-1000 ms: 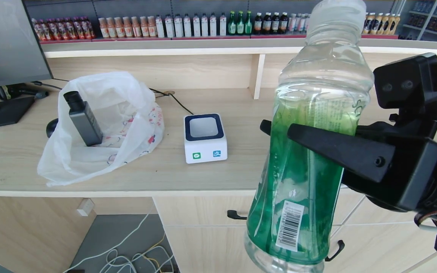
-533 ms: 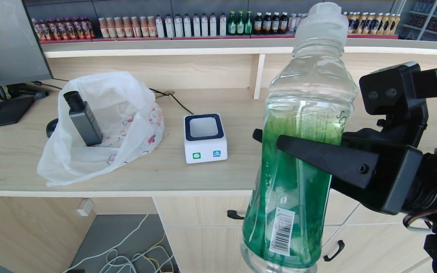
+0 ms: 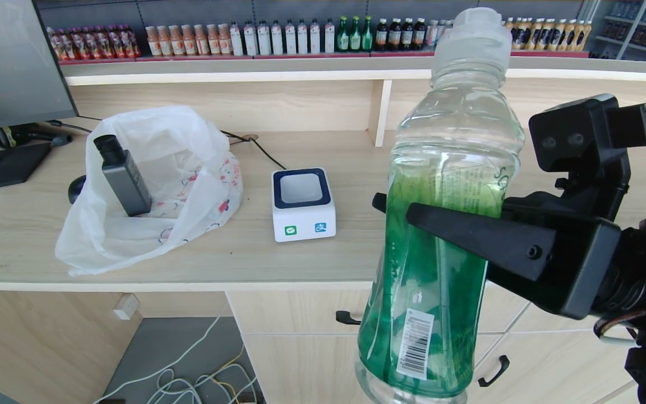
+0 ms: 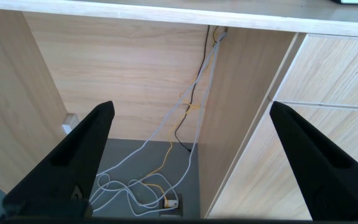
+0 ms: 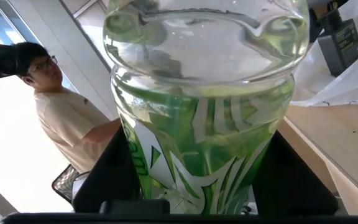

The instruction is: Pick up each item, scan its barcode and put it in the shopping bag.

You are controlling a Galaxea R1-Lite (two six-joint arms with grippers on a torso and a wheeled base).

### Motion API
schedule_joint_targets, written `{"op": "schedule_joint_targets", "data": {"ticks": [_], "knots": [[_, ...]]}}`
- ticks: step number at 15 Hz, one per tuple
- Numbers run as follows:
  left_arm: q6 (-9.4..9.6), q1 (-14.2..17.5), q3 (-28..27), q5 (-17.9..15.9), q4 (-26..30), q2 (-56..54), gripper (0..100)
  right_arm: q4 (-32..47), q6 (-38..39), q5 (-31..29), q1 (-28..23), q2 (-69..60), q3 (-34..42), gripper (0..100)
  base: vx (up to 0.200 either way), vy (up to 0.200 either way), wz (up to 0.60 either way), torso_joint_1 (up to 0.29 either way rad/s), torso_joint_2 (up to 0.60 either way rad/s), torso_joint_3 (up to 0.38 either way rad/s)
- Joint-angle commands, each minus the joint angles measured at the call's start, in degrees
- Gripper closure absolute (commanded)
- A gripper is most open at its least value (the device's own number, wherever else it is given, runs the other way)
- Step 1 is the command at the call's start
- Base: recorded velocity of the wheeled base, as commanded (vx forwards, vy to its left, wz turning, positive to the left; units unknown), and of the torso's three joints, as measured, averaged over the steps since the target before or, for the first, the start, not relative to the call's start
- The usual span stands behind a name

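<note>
A shop; drink shelves (image 3: 312, 36) behind a checkout counter (image 3: 312, 252).

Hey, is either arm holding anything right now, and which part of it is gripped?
The right gripper holds the green-labelled bottle around its middle. The left gripper is open and empty.

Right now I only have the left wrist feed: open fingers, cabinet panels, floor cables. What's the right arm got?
Observer: The right gripper is shut on a green-labelled bottle, cap up, close to the head camera.
Operator: Barcode showing?
Observer: Yes. The barcode sits low on the bottle, facing the head camera rather than the scanner.
Operator: And the bag?
Observer: The bag lies open on the counter, to the robot's left of the scanner, with a grey container standing in it.
</note>
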Motion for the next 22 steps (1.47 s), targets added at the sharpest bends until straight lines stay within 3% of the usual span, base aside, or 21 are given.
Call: {"op": "schedule_joint_targets", "data": {"ticks": [1, 4, 9, 13, 18, 19, 22], "knots": [[0.00, 0.0, 0.0, 0.0, 0.0, 0.0, 0, -0.1, -0.2, 0.0, 0.0, -0.1, 0.1, 100, 0.000, 0.000, 0.00, 0.000, 0.00, 0.000], [0.00, 0.0, 0.0, 0.0, 0.0, 0.0, 0, -0.1, -0.9, 0.0, 0.0, -0.5, 0.1, 100, 0.000, 0.000, 0.00, 0.000, 0.00, 0.000], [0.00, 0.0, 0.0, 0.0, 0.0, 0.0, 0, -0.1, -8.9, -1.2, -0.2, -0.3, 1.9, 100, 0.000, 0.000, 0.00, 0.000, 0.00, 0.000], [0.00, 0.0, 0.0, 0.0, 0.0, 0.0, 0, -0.1, -22.7, -7.5, 0.1, -0.5, 4.1, 100, 0.000, 0.000, 0.00, 0.000, 0.00, 0.000], [0.00, 0.0, 0.0, 0.0, 0.0, 0.0, 0, -0.1, -34.5, -23.3, 0.9, -0.5, 4.3, 100, 0.000, 0.000, 0.00, 0.000, 0.00, 0.000], [0.00, 0.0, 0.0, 0.0, 0.0, 0.0, 0, -0.1, -37.3, -30.2, 1.6, -0.9, 4.4, 100, 0.000, 0.000, 0.00, 0.000, 0.00, 0.000], [0.00, 0.0, 0.0, 0.0, 0.0, 0.0, 0, -0.1, -44.3, -41.9, 4.0, -0.3, 3.3, 100, 0.000, 0.000, 0.00, 0.000, 0.00, 0.000]]}}
